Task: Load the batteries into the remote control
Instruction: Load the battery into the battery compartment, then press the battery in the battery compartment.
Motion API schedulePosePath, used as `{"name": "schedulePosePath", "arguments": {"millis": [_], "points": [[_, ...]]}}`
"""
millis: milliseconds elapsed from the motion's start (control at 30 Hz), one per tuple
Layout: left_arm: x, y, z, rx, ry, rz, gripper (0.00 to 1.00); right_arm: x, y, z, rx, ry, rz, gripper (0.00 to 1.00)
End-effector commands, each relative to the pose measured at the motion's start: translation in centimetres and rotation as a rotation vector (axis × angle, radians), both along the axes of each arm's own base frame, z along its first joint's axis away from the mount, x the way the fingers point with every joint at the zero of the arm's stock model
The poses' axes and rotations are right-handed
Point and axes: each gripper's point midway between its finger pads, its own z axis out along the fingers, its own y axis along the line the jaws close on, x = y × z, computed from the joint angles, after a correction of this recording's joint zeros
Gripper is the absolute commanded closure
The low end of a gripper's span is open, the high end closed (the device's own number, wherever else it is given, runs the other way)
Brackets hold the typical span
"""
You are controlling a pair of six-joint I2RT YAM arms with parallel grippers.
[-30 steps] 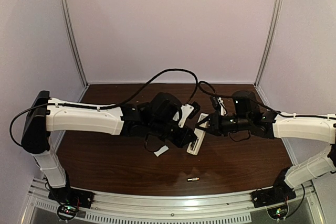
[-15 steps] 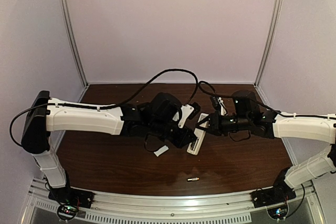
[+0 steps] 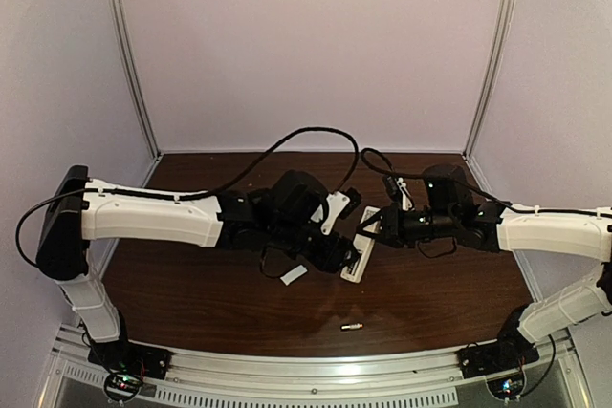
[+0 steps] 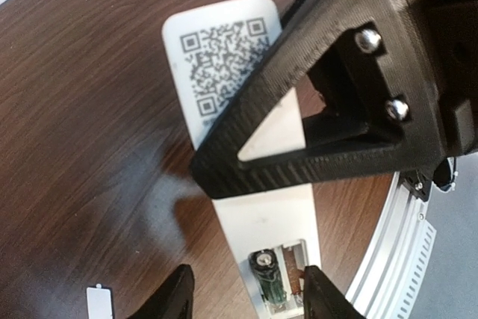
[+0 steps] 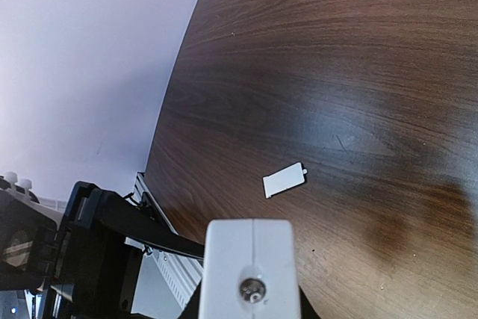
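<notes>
The white remote control (image 4: 224, 57) is held back-up above mid-table, its battery compartment uncovered. One of the batteries (image 4: 270, 280), dark green, sits in the compartment's left slot, and the right slot shows bare contacts. My left gripper (image 4: 246, 298) stands open, its fingertips on either side of the compartment and touching nothing. My right gripper (image 3: 369, 233) is shut on the remote control's far end, and one of its black fingers (image 4: 321, 132) crosses the remote. In the right wrist view the remote's end face (image 5: 252, 259) fills the bottom. The other battery (image 3: 353, 327) lies loose near the front edge.
A small flat white cover piece (image 3: 294, 274) lies on the wood left of the remote, and it shows in the right wrist view too (image 5: 284, 180). The metal front rail (image 3: 306, 370) runs along the table's near edge. Black cables (image 3: 316, 131) loop over the back.
My left gripper's jaws have opened wider and the left arm has shifted slightly. The right arm and the remote have not moved.
</notes>
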Motion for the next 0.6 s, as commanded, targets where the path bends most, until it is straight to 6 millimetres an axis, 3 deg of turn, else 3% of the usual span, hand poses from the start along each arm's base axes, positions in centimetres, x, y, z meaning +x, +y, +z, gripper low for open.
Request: {"name": "schedulePosePath", "arguments": {"millis": [0,100,300,567], "points": [[-0.5,0.4,3.3,-0.151,0.005,-0.031,0.42,0.1,0.6,2.4,0.039,-0.067,0.024,1.00],[-0.5,1.3,4.5,-0.256,0.039,-0.032,0.35,0.1,0.6,2.8,0.050,-0.081,0.030,1.00],[0.0,3.1,5.5,-0.450,0.175,-0.040,0.35,-0.2,0.8,3.7,0.088,-0.107,0.048,1.00],[-0.9,2.4,6.1,-0.532,0.254,-0.101,0.33,-0.6,1.2,5.4,0.136,-0.157,0.086,1.00]]}}
